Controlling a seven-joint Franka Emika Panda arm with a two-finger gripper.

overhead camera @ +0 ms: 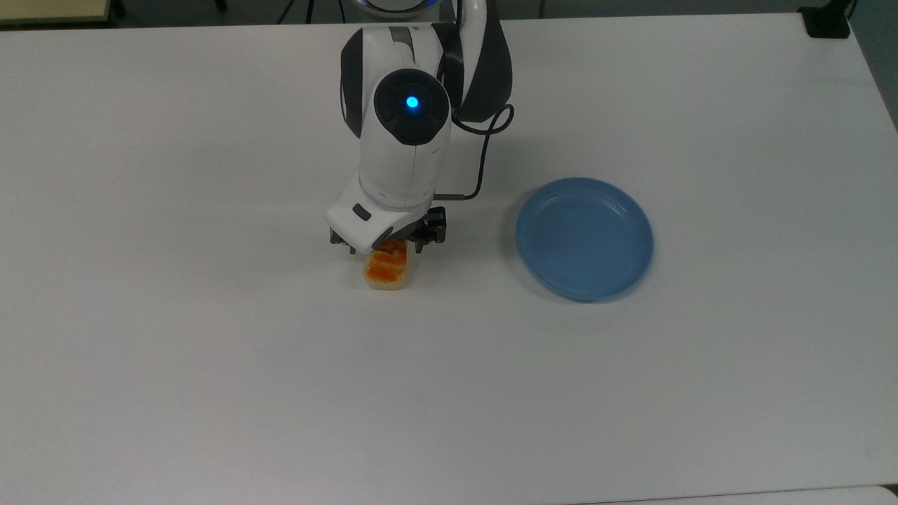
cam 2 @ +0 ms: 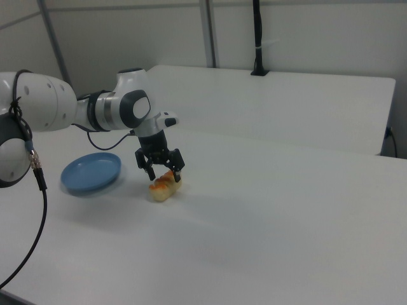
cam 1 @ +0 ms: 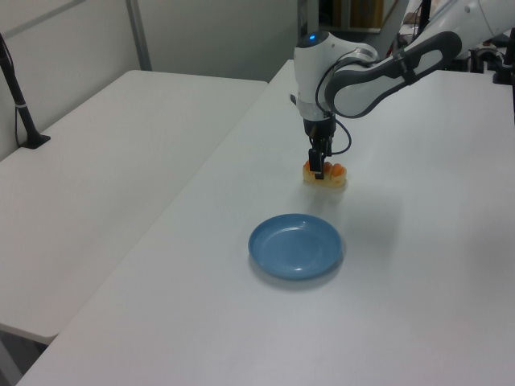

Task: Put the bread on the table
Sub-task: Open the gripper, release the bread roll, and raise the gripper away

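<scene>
The arm reaches out over the table (overhead camera: 210, 393) with its last link pointing straight down, the wrist bent over one bread (overhead camera: 386, 269) and the cable looping behind it. There is one bread, one blue plate (overhead camera: 584, 238) and one gripper (cam 2: 161, 171). In the right view the fingers (cam 2: 179, 169) stand spread apart on either side of the loaf's near end, wider than the bread and not clamping it. The bread lies flat on the table near its middle, well apart from the plate, which sits toward the top view's right edge.
</scene>
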